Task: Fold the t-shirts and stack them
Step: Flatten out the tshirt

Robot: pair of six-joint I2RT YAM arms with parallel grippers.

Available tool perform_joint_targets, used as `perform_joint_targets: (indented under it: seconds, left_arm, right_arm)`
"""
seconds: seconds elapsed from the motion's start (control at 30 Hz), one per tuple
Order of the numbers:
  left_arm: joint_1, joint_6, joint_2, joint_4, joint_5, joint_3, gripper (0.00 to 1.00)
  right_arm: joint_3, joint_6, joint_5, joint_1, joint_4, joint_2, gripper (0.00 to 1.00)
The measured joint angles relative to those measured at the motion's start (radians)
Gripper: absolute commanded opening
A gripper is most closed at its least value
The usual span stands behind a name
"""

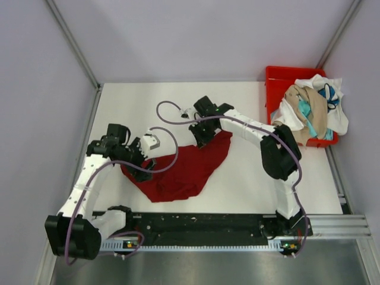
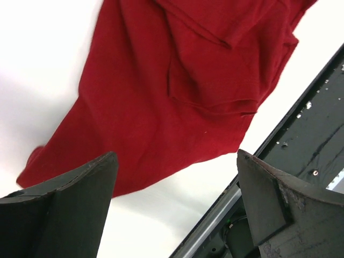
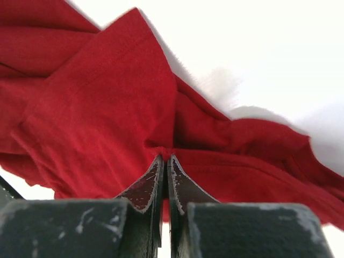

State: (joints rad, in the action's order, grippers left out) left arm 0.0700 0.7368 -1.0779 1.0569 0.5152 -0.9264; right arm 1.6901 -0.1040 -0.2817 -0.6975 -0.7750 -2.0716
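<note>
- Crumpled on the white bench (image 1: pixel 136 101), left of centre, just far of the near rail (image 1: pixel 202 222): red shirt (image 1: pixel 184 169), unfolded and creased.
- Clenched on a pucker of its far edge by the right pincer (image 1: pixel 200 139), jaws flat together, cloth gathered at the tips.
- Released wide at the left pincer (image 1: pixel 142 172), poised over the shirt's left edge, grasping nothing.
- Heaped in the bin (image 1: pixel 274 77) at far right: white, beige and teal shirts (image 1: pixel 312 110), close beside the right arm.
- Judged early in the task: spreading the red shirt flat, no fold made, no stack begun.
- Likely to slip: only a thin pinch at the very tips, apt to pull free under a hard or fast tug.
- Likely to drag rather than spread: held at one point alone, apt to slide across the bench as one bundle.
- Open to snagging on the rail if swept nearer, with the near hem close beside it.
- Open to a two-layer grab at the left edge, given the overlapping folds there, locking the crease in.
</note>
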Motion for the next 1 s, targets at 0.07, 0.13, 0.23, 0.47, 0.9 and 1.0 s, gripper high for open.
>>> perform_joint_targets:
  seconds: [0.07,0.13,0.23,0.47,0.9,1.0]
  left_arm:
    - [0.053,-0.004,0.000,-0.005,-0.001,0.000,0.95]
    - [0.133,-0.010,-0.010,-0.019,-0.009,0.001,0.96]
    - [0.242,-0.029,-0.050,-0.061,-0.026,0.006,0.97]
    - [0.381,-0.040,-0.162,-0.181,-0.041,0.029,0.96]
    - [0.467,-0.061,-0.431,-0.299,-0.134,0.050,0.00]
    - [0.467,-0.061,-0.437,-0.295,-0.131,0.033,0.00]
  right_arm:
    - [-0.015,0.002,0.018,0.000,0.005,0.058,0.00]
    - [-0.049,0.003,0.025,0.008,0.014,0.161,0.00]
    - [-0.121,0.012,-0.012,0.035,0.044,0.364,0.00]
    - [-0.312,0.102,-0.126,0.212,0.180,0.726,0.00]
    - [-0.361,0.162,-0.158,0.257,0.237,0.757,0.00]
    - [-0.361,0.163,-0.158,0.264,0.237,0.760,0.00]
